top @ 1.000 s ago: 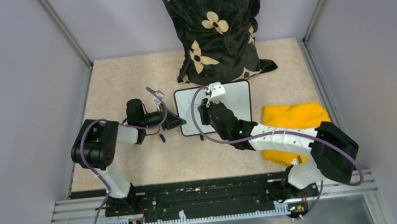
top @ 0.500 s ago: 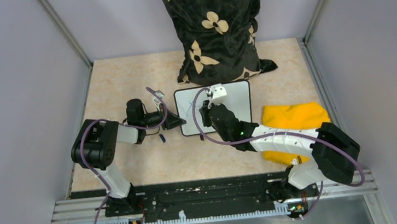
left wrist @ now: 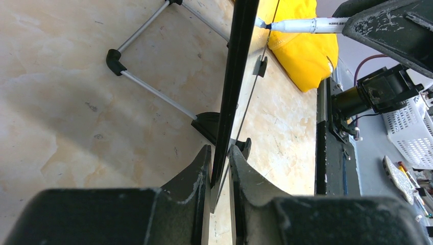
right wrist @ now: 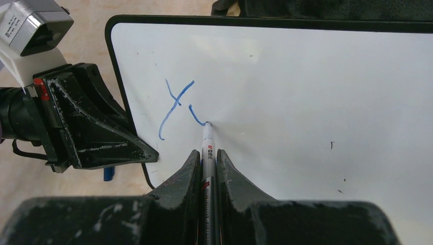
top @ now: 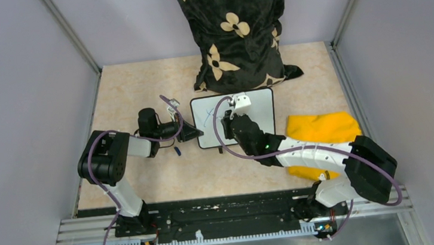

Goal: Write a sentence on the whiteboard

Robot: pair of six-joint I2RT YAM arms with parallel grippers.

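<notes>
The whiteboard [top: 261,111] stands tilted mid-table, its white face [right wrist: 306,87] filling the right wrist view. My left gripper [top: 194,131] is shut on the board's left black frame edge [left wrist: 236,76], one finger on each side [left wrist: 219,149]. A white marker [right wrist: 208,142] with a blue tip is held in my right gripper [right wrist: 207,152], which is shut on it. The tip touches the board. Of the sentence, a blue "Y" [right wrist: 176,104] and a short curved stroke [right wrist: 195,116] ending at the tip show. The left wrist view shows the marker [left wrist: 306,24] meeting the board's face.
A yellow cloth [top: 322,129] lies right of the board. A black flower-patterned cushion [top: 234,31] stands behind it. A small blue cap [top: 177,151] lies on the table near the left gripper. The board's wire stand [left wrist: 148,88] rests on the table behind it.
My right gripper has shifted slightly to the right across the board with the marker. The left gripper and the board have stayed still.
</notes>
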